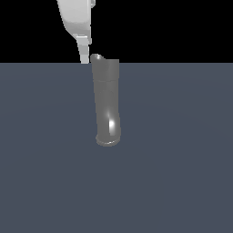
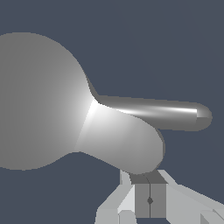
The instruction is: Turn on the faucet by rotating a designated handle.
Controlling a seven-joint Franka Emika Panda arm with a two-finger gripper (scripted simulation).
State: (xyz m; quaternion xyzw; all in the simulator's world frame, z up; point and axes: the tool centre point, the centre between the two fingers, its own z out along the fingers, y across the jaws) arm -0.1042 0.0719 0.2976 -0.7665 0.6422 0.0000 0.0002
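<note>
The faucet (image 1: 107, 100) is a tall glossy grey cylinder with a rimmed rounded end toward the near side. In the wrist view it fills the frame as a large rounded grey body (image 2: 39, 100). A small grey tip, the handle (image 1: 96, 57), sticks up at the faucet's far end. In the wrist view the handle shows as a broad rounded lobe, with the thinner spout projecting sideways beside it. My white gripper (image 1: 84, 55) hangs just to the exterior view's left of that tip. Its fingers meet with nothing between them (image 2: 149, 200), close beside the lobe.
A flat dark blue-grey floor (image 1: 182, 159) lies all around the faucet. The background above it is black.
</note>
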